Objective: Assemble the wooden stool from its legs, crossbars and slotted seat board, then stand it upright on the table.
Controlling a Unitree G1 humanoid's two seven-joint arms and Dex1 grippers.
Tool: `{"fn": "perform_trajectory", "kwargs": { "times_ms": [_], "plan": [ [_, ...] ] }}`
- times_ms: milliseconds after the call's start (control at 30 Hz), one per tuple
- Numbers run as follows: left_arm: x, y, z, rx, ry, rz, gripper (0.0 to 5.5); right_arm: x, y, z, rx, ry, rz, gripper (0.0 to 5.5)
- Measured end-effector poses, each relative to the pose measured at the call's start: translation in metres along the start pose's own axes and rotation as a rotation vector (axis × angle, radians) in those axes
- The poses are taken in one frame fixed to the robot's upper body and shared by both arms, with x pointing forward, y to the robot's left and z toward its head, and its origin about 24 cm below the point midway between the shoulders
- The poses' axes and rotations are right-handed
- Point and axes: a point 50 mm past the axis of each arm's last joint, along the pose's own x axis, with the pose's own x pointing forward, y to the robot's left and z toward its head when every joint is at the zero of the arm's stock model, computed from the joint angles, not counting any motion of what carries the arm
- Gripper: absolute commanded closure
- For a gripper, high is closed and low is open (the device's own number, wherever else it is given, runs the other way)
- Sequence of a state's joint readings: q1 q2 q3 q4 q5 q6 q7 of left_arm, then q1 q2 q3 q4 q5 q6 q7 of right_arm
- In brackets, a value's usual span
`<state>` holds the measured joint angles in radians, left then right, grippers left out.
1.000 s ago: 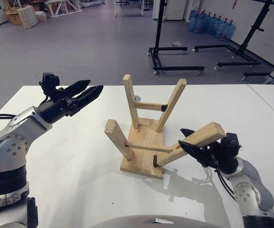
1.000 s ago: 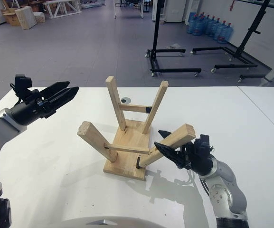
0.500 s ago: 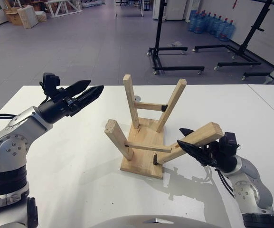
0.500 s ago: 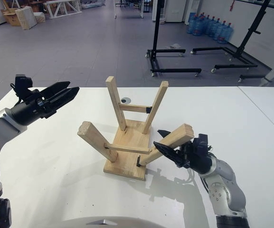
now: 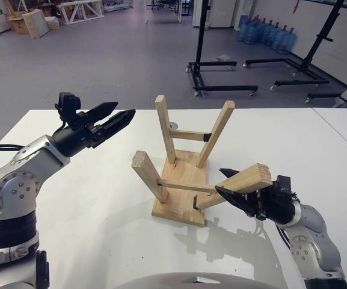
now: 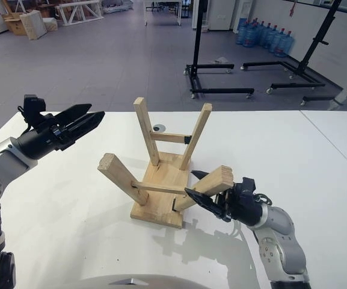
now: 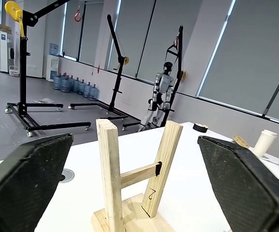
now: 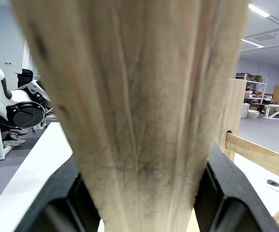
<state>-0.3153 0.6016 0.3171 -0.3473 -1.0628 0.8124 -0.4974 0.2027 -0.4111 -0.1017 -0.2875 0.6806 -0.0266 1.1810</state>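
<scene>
We look over a white tabletop (image 5: 89, 205) into a wide hall.
We see a grey floor (image 5: 113, 60), black wheeled stands (image 5: 224, 87), blue water bottles (image 5: 266, 27) by the wall, boxes (image 5: 33, 21) far back, and tall shaded windows (image 7: 255, 53).

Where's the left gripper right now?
In the left eye view, the left gripper hangs open above the table's left side, left of the two upright stool legs, touching nothing.
</scene>
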Motion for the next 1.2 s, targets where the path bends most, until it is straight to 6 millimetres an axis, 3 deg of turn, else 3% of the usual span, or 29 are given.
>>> {"fn": "perform_trajectory", "kwargs": {
  "times_ms": [500,700,833,967,1067,1200],
  "plan": [
    [0.006,-0.003,-0.003,0.043,0.021,0.035,0.79,0.033,0.003,-0.002,-0.019,0.061,0.062,3.39],
    [0.029,-0.005,0.037,0.182,-0.08,0.135,0.79,0.049,0.004,-0.005,-0.042,0.101,0.074,3.39],
    [0.035,-0.002,0.05,0.227,-0.105,0.191,0.79,0.058,0.003,-0.008,-0.052,0.115,0.045,3.39],
    [0.05,-0.014,0.077,0.275,-0.139,0.219,0.79,0.074,-0.005,-0.012,-0.056,0.125,-0.027,3.39],
    [0.065,-0.022,0.084,0.168,-0.159,0.231,0.79,0.09,-0.012,-0.014,-0.07,0.137,-0.074,3.39],
    [0.08,-0.03,0.082,-0.183,-0.225,0.177,0.79,0.111,-0.016,-0.016,-0.101,0.158,-0.104,3.39]
  ]
}}
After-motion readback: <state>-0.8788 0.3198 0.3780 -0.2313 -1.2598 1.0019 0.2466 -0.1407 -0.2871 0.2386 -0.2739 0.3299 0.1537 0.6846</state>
